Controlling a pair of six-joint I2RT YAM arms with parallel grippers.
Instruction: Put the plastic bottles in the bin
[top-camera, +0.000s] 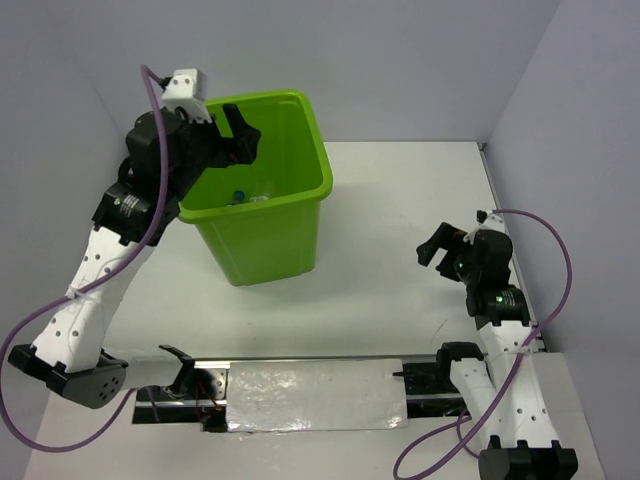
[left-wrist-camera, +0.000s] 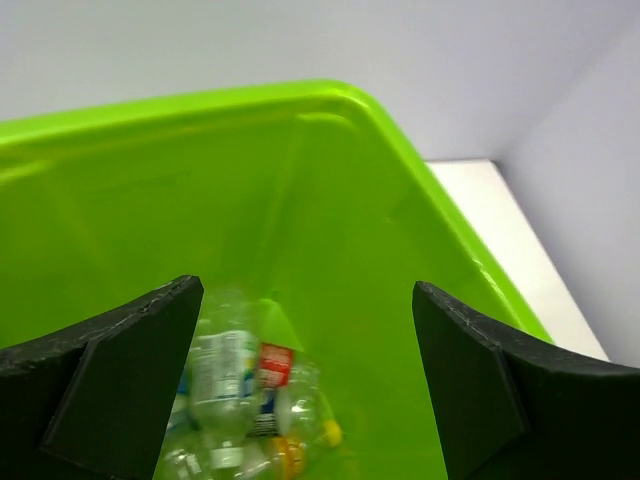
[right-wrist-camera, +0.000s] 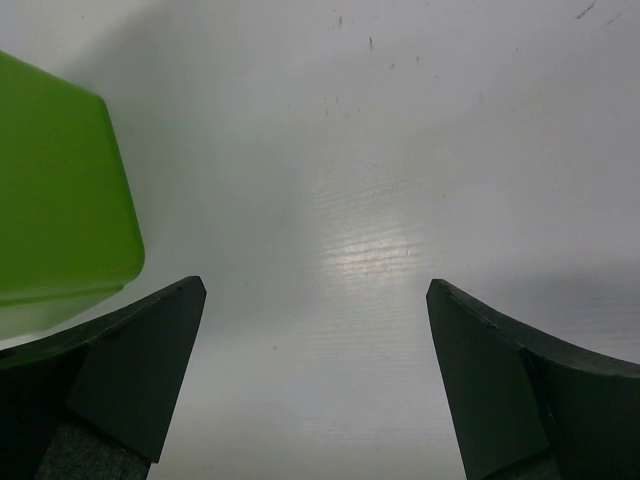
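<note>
my left claw (left-wrist-camera: 308, 330) fingers spread wide, over lime-green bin (top-camera: 262, 98) mouth, inside its rim | plastic bottles (left-wrist-camera: 243, 385) heaped on bin floor | my right claw (right-wrist-camera: 315, 340) spread too, over white table (right-wrist-camera: 400, 150), well apart from bin wall

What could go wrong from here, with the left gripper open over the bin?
1. The left gripper hangs over the bin, close to its rim; withdrawing low could catch the rim and tip the bin, spilling the bottles.
2. The right gripper is open above the table, with the bin to its left; a leftward sweep might nudge it.
</note>
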